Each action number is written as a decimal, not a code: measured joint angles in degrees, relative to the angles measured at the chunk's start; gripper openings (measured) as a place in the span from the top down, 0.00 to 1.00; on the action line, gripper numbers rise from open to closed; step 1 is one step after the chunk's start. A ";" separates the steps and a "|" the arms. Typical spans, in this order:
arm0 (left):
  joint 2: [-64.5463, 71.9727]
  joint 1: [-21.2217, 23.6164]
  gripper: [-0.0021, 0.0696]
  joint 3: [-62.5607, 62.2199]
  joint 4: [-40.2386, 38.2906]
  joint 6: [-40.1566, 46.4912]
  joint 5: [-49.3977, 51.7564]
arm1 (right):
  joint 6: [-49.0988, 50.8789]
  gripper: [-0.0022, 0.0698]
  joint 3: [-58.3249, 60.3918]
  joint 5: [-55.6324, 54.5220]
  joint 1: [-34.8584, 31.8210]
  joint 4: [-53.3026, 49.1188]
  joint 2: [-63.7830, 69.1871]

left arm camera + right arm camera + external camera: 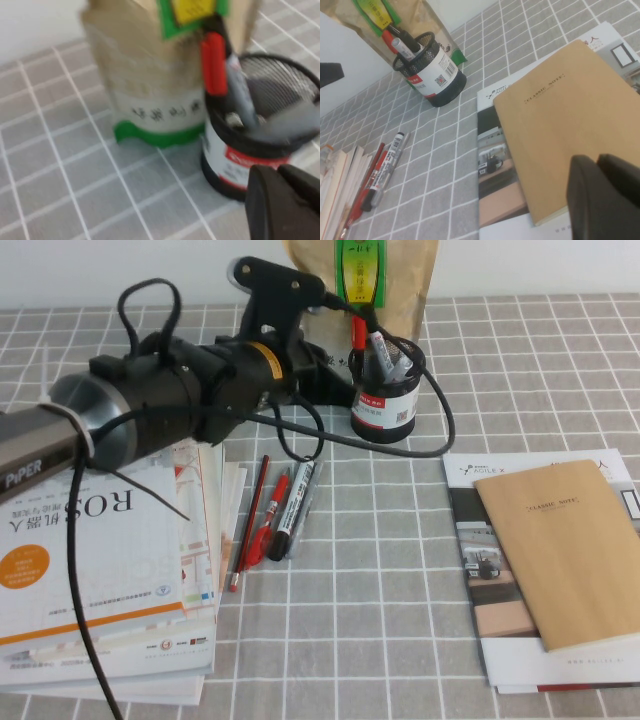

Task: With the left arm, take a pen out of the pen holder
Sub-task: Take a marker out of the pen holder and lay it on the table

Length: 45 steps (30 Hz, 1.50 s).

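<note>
Red pen (pixel 358 332) stood upright in the pen holder (pixel 385 412), just ahead of my closed, empty left gripper (pixel 272 175); right gripper (pixel 594 162), closed, hovered over the notebook (pixel 560 115).

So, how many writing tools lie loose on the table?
4, side by side by the book stack: red pencil, red pen, black marker, grey pen against it. Others may be hidden.

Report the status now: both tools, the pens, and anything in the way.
Left tool shut, empty, beside pen holder. Right tool shut, above tan notebook. Red pen in holder, not taken. Cable loops past holder's right side.
</note>
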 joint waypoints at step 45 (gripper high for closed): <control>14.01 2.86 0.31 0.61 40.53 -19.56 -42.03 | 0.00 0.99 0.00 0.00 0.00 0.35 0.00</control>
